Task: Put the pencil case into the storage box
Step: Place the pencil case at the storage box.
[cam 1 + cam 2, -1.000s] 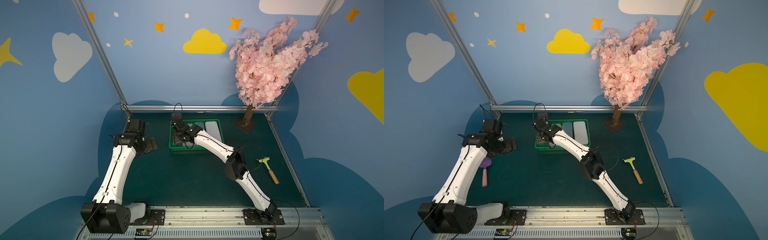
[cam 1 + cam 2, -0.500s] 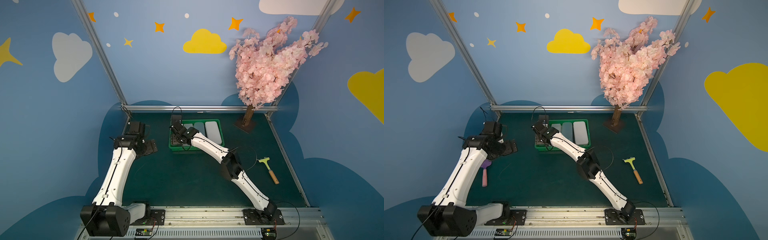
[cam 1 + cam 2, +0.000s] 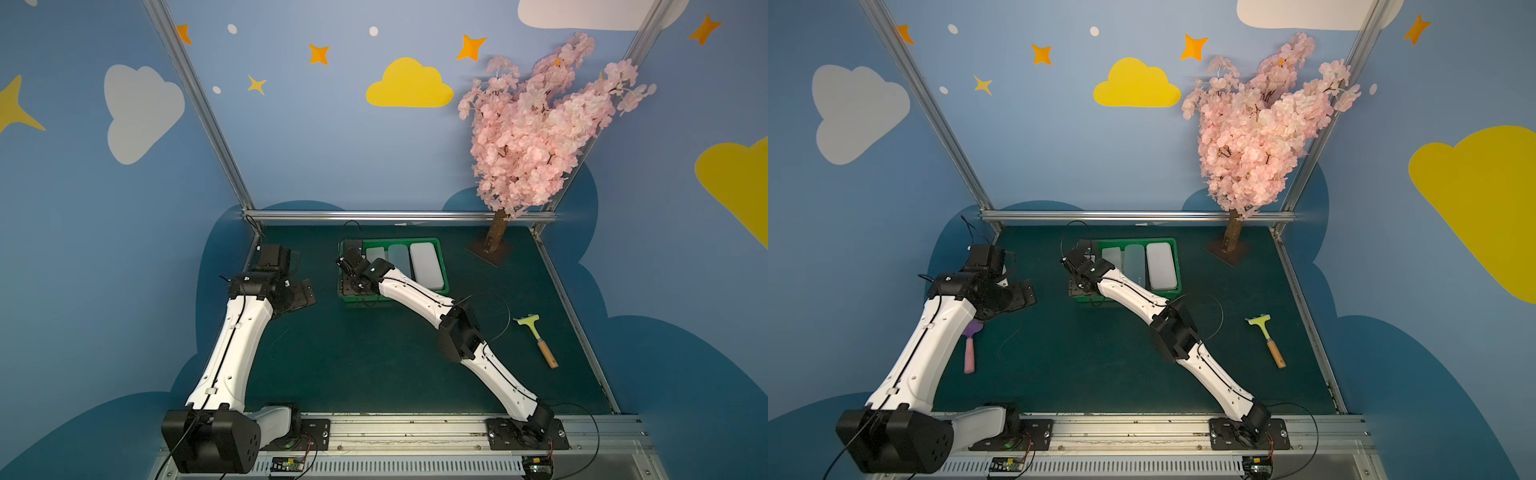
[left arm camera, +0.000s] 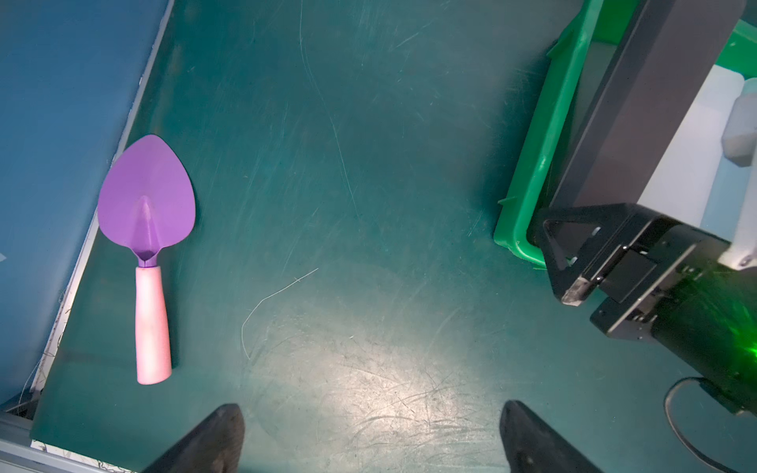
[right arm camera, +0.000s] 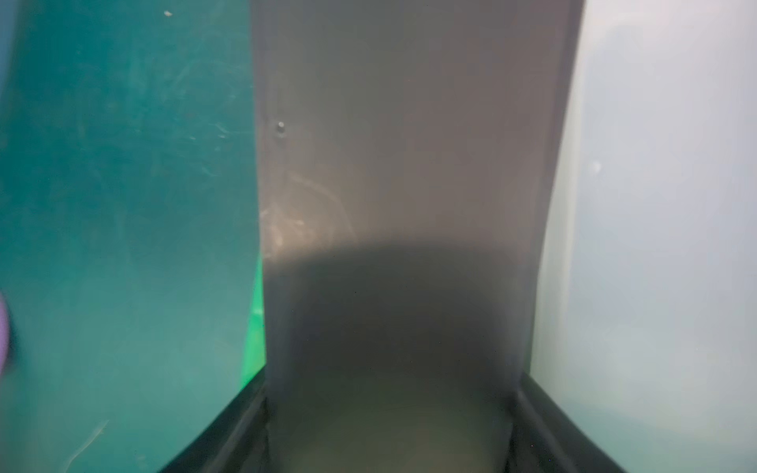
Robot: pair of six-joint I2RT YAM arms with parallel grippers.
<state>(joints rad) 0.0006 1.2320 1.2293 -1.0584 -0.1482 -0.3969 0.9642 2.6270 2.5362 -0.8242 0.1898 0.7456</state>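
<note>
We held the dark pencil case clamped in our right gripper, low over the left end of the storage box, apparently because three pale cases filled the slots to its right. Our left gripper hung wide open over the mat near the trowel, clear of the drop.

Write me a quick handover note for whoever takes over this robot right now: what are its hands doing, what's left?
Left gripper: open, empty, above the mat.
Right gripper: shut on the dark grey pencil case, at the storage box, beside three pale cases already inside.
Done: case grasped and brought to the box.
Left: seat it if not yet down (cannot tell), release, withdraw.
</note>
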